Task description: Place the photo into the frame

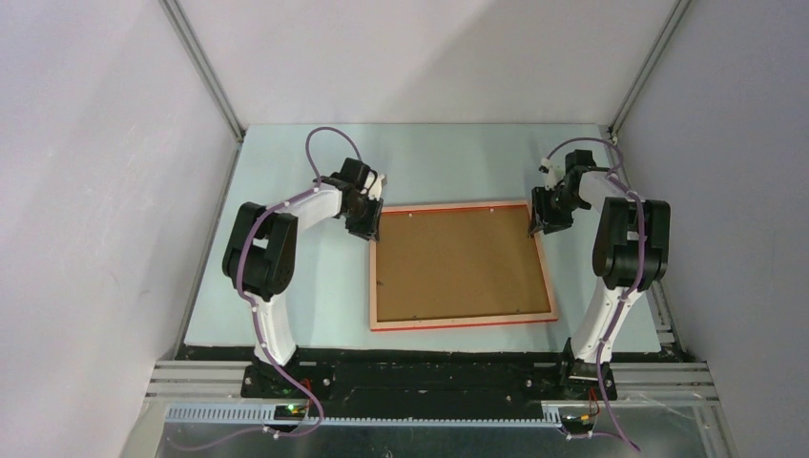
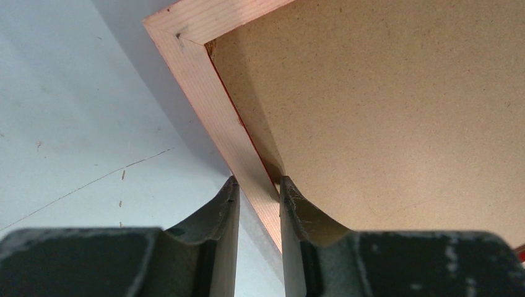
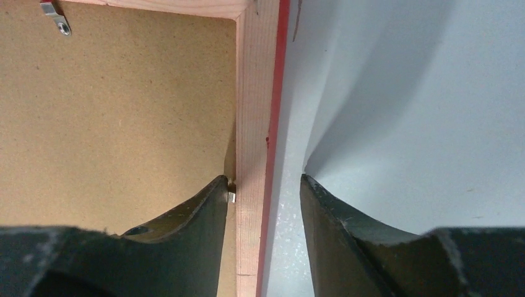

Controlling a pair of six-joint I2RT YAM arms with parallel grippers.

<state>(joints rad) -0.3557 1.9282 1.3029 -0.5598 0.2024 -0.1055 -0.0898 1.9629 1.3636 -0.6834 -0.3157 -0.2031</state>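
Pale-wood frame point(image 1: 463, 322), back up — left end effector point(image 2: 259, 185) clamps it, right end effector point(image 3: 265, 179) apart.

frame point(image 1: 462, 322): large, thin, rectangular | face down, pale wood back up, red edge showing | mid-tabletop point(image 1: 315, 286), long sides left to right

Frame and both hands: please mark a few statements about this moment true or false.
1. The frame lies with its pale wood back facing up. True.
2. The left hand hangs clear of the frame. False: it pinches the frame's left rail near the far corner.
3. The right hand clamps the right rail tight. False: it straddles the rail, with a gap between its outer side and the red edge.
4. A brown backing board fills the frame's opening. True.
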